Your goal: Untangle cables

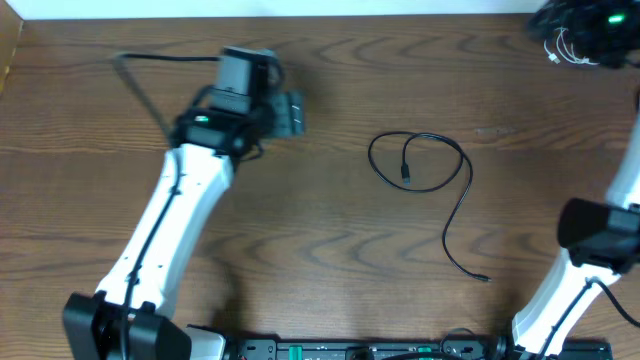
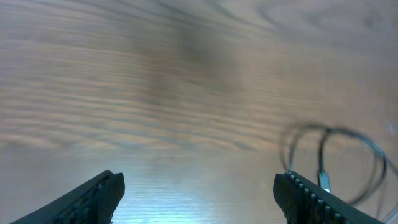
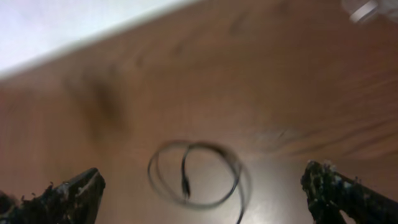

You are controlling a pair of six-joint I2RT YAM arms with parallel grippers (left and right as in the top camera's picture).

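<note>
The wooden table (image 1: 330, 260) lies bare but for the black cable between the two arms. In the overhead view the left arm (image 1: 170, 230) reaches up from the 7 o'clock corner, and the right arm (image 1: 560, 300) reaches up the right edge to the 1 o'clock corner. The black cable (image 1: 469, 178) lies loose near the middle of the table, touched by neither arm. Its loop is at the upper end and its tail trails away along a line from roughly 11 to 5 o'clock. From the left gripper (image 1: 290, 112) the loop lies at about 4 o'clock with open wood between them. From the right arm's wrist it lies at about 8 o'clock and farther off, so the left gripper looks the nearer for the loop. The tail's plug end (image 1: 484, 278) sits closer to the right arm, at about 7 o'clock from its wrist. Both claws are spread wide and hold nothing, and the right gripper (image 3: 202, 186) has the blurred loop in its wrist view. A white cord (image 1: 565, 48) appears bunched in the 1 o'clock corner against the right gripper (image 1: 590, 25), well apart from the black cable. The other plug end (image 1: 405, 175) lies inside the loop. Nothing seems to block either approach.
</note>
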